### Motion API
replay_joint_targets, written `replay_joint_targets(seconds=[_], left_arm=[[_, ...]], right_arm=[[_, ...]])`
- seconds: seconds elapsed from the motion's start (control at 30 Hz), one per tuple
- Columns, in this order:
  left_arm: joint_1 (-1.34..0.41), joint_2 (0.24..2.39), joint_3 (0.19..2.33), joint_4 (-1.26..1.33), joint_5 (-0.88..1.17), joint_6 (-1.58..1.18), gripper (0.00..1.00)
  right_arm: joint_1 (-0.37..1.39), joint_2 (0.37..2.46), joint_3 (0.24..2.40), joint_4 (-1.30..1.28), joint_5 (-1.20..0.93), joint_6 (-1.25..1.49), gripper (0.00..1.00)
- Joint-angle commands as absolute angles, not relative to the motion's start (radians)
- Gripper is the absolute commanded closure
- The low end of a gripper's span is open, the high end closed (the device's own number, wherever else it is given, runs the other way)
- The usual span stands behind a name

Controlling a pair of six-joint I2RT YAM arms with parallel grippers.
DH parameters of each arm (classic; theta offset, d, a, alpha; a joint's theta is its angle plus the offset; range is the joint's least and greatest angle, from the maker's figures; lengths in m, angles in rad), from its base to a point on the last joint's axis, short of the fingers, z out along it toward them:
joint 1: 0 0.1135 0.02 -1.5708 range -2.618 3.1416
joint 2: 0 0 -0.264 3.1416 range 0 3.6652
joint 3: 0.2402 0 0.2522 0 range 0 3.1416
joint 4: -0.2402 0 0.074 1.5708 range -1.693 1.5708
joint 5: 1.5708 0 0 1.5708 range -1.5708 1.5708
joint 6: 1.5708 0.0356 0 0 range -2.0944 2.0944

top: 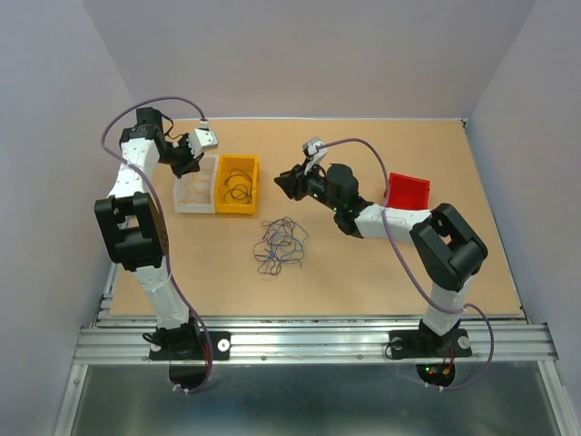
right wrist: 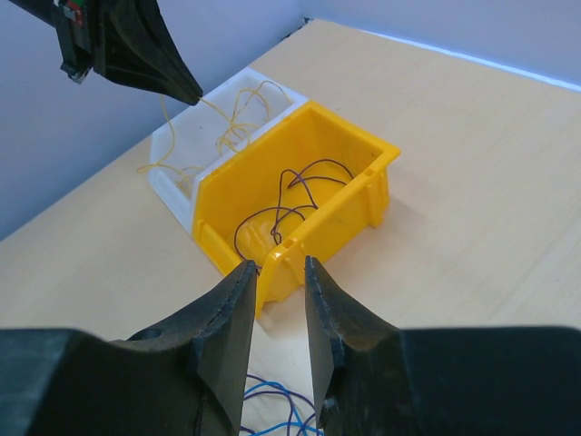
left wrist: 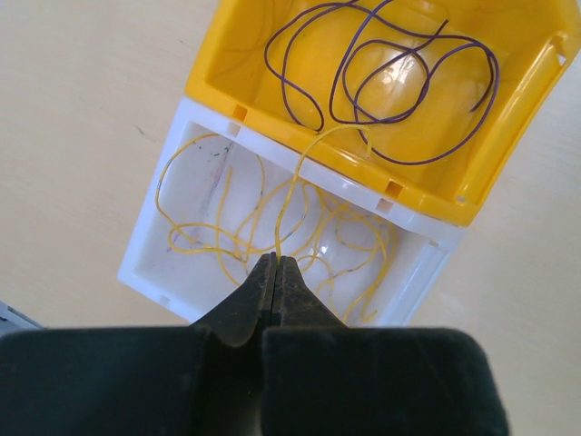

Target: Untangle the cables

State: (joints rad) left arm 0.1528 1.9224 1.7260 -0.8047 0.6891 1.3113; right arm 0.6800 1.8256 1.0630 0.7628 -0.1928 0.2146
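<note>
1. Your left gripper (left wrist: 275, 265) hangs over the white bin (left wrist: 143, 227). Its fingers are clamped tight together on a yellow cable (left wrist: 292, 182).
2. That yellow cable rises from the fingertips and crosses the shared wall. Its far end reaches just into the yellow bin (left wrist: 522, 118).
3. More yellow loops lie on the floor of the white bin. You cannot tell from the left wrist view whether they are the same strand as the one you hold.
4. The yellow bin stands touching the white bin, on its right in the top view. It holds a dark purple cable (left wrist: 343, 86) in loose loops.
5. Your right gripper (right wrist: 277, 272) hovers above the table (top: 381, 272), near the yellow bin's corner. Its fingers stand slightly apart with nothing between them.
6. The main tangle of cables (top: 281, 243) lies on the table in front of the two bins, between your arms. It touches neither gripper. It is mostly dark strands, and a few blue loops show at the bottom edge of the right wrist view.
7. A red bin (top: 407, 191) sits on the table just behind your right arm's forearm, well apart from the tangle.
</note>
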Motion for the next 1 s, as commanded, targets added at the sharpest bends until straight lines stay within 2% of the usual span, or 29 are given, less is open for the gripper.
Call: replay_joint_targets(seconds=[0.0, 0.53, 0.97], left_arm=[[0.161, 1.922, 1.697, -0.755, 0.657, 1.295, 1.0], [0.161, 1.945, 1.617, -0.58, 0.443, 1.233, 1.0], [0.084, 1.98, 1.562, -0.417, 0.341, 1.115, 1.0]], right_arm=[[0.672, 1.807, 1.063, 0.819, -0.207, 0.219, 0.66], [0.672, 1.798, 1.055, 0.821, -0.207, 0.219, 0.66], [0.672, 1.786, 1.043, 0.821, -0.198, 0.213, 0.66]])
